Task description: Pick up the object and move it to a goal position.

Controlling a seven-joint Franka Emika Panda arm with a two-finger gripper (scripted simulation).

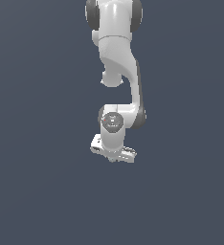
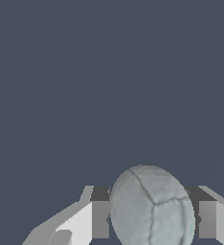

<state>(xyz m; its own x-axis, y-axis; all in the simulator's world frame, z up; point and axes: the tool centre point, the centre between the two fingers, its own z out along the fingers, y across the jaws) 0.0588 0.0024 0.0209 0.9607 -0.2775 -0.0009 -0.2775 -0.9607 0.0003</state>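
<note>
In the wrist view the object (image 2: 152, 208), a pale grey-green ball with thin seam lines, sits between the two fingers of my gripper (image 2: 153, 221). One grey pad (image 2: 100, 219) presses on one side of it and the other pad (image 2: 207, 219) on the opposite side, so the gripper is shut on it. In the exterior view the white arm hangs down the middle and the gripper (image 1: 113, 156) points downward. The ball is mostly hidden there behind the hand.
A plain dark blue-grey surface (image 1: 42, 191) fills both views. The arm's upper links (image 1: 115, 28) rise toward the top of the exterior view.
</note>
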